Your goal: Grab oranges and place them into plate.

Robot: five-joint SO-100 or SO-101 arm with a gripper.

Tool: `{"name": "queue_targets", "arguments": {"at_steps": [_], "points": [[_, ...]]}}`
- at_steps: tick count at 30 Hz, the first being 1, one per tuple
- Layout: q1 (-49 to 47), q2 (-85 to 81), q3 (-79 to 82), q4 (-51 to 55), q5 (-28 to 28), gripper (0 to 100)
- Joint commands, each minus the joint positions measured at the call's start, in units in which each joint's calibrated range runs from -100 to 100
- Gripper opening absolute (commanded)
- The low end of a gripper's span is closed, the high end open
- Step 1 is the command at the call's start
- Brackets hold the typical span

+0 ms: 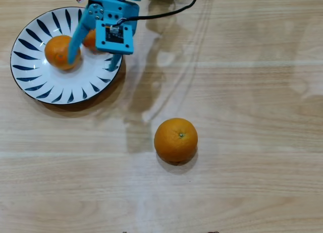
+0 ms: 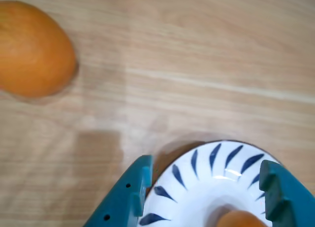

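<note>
The white plate (image 1: 35, 81) with dark blue rim strokes lies at the upper left of the overhead view. Two smaller oranges rest in it: one (image 1: 58, 51) in plain sight, the other (image 1: 90, 38) half hidden under the blue arm. My gripper (image 1: 92, 62) hangs over the plate, open, its fingers spread wide. In the wrist view the plate's rim (image 2: 197, 163) shows between the two fingers of the gripper (image 2: 205, 170), and the top of an orange (image 2: 241, 220) peeks in at the bottom edge, untouched by either finger. A larger orange (image 1: 175, 140) sits alone on the table (image 2: 32, 49).
The light wooden tabletop (image 1: 252, 91) stretches to the right and front of the plate. A black cable (image 1: 171, 11) runs from the arm along the top edge.
</note>
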Motion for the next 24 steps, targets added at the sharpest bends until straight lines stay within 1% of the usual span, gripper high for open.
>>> {"name": "queue_targets", "arguments": {"at_steps": [1,8,16,20,24], "points": [[-6.3,4.0,-9.6,5.0,-2.9,23],[-11.3,11.4,-25.4,16.5,-3.2,23],[-15.4,20.7,-49.5,30.2,-3.3,23],[-16.8,25.3,-57.8,32.2,-3.5,23],[-18.1,28.6,-60.4,31.6,-5.6,23]]}}
